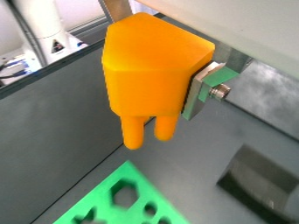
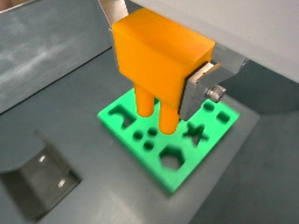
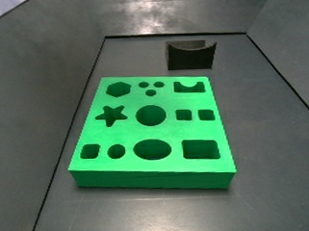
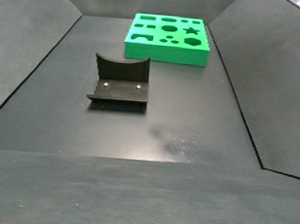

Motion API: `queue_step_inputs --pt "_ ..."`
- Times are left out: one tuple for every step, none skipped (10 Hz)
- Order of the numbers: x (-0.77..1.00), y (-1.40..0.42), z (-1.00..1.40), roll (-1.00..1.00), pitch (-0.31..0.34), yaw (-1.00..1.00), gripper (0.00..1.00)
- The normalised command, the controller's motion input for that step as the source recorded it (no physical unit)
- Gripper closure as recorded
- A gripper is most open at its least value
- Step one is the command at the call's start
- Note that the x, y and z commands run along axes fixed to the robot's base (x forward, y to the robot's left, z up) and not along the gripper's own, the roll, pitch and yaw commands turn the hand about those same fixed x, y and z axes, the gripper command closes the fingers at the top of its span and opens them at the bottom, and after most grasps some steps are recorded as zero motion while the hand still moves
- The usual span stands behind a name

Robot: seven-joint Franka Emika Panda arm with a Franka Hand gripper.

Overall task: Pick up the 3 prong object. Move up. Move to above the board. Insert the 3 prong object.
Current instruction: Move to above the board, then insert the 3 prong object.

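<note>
Wrist view, piece: my gripper [image 1: 163, 83] holds the 3 prong object [image 1: 149, 74], the orange block in the upper middle of the picture with its prongs pointing down.
Wrist view, grip: one silver finger [image 1: 212, 83] is pressed flat against the side of the orange piece; my jaws are closed on it.
Wrist view, below: a corner of the board [image 1: 122, 203] shows under the prongs, with the dark fixture [image 1: 263, 182] off to the side on the grey floor.

Wrist view, piece: the same 3 prong object [image 2: 160, 66] hangs in my gripper [image 2: 163, 74], clear of the surface.
Wrist view, board: the green board [image 2: 176, 144] lies directly under the prongs, and its star, hexagon and small round holes are visible.
Wrist view, fixture: the fixture [image 2: 41, 179] sits apart from the board.

Side view, board: the board [image 3: 152, 132] lies flat on the floor with the fixture [image 3: 190, 54] behind it; my gripper is out of frame.

Side view, layout: the fixture [image 4: 120, 82] stands mid-floor and the board [image 4: 169, 38] lies at the far end, well apart; my gripper is not seen.
</note>
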Motion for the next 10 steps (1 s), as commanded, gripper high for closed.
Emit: queue_step_inputs --pt "0.35 -1.0 0.27 -0.01 0.143 -0.03 1.0" --pt "0.36 -1.0 0.27 -0.02 0.136 -0.01 1.0" --pt "0.38 -1.0 0.28 0.0 0.126 0.0 1.0" --pt "0.32 -0.79 0.22 0.01 0.128 0.01 1.0" --pt "0.27 -0.59 0.17 0.02 0.126 0.0 1.0" --pt "0.14 -0.24 0.08 0.04 0.104 0.01 1.0" --pt "0.1 -0.03 0.0 0.0 0.0 0.0 1.0" --pt "0.12 -0.01 0.0 0.0 0.0 0.0 1.0" --pt "0.09 -0.01 0.0 0.0 0.0 0.0 1.0" --pt "0.05 -0.01 0.0 0.0 0.0 0.0 1.0"
